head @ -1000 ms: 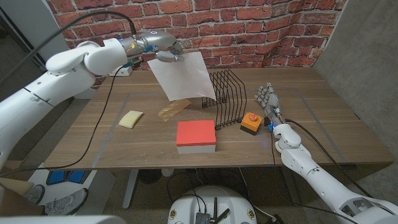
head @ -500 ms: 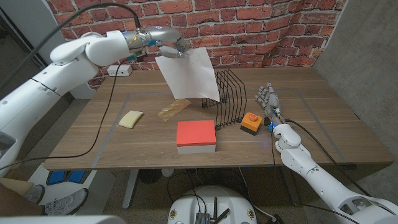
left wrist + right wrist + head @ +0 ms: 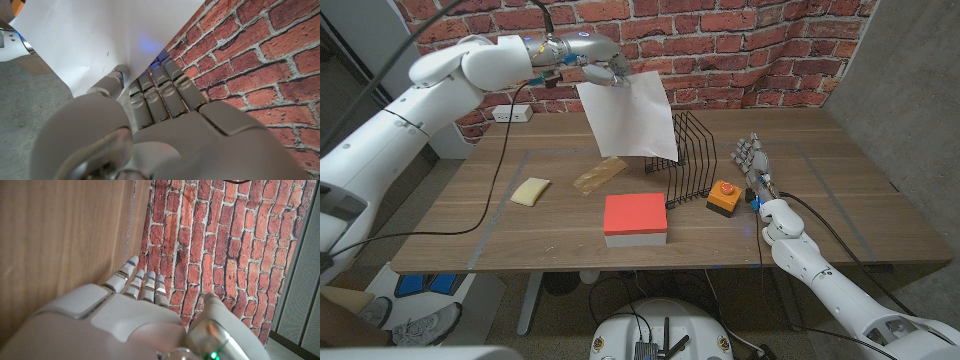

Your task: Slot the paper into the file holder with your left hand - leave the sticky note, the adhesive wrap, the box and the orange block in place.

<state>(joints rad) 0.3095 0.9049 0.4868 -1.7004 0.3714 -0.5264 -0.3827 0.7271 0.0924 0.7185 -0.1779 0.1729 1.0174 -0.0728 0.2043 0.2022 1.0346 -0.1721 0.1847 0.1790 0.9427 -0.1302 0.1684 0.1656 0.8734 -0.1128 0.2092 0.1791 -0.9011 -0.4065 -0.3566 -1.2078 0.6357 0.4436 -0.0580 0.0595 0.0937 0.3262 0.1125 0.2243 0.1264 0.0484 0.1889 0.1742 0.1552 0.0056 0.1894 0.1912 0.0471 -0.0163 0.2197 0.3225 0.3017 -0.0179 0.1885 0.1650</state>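
My left hand (image 3: 602, 70) pinches the middle of the top edge of a white sheet of paper (image 3: 628, 122), which hangs in the air above the table, its lower edge just left of the black wire file holder (image 3: 687, 155). In the left wrist view the fingers (image 3: 160, 92) lie against the paper (image 3: 95, 40) with the brick wall behind. My right hand (image 3: 752, 160) stands on its edge at the table's right side, fingers apart and holding nothing; its palm side shows in the right wrist view.
A red-topped white box (image 3: 635, 219) sits at front centre. An orange block with a red button (image 3: 722, 197) stands right of the holder. The tan adhesive wrap (image 3: 600, 173) and yellow sticky note (image 3: 530, 190) lie to the left on the wooden table (image 3: 820, 190).
My left hand has carried the paper up and to the right, closer to the file holder. The right hand has stayed still.
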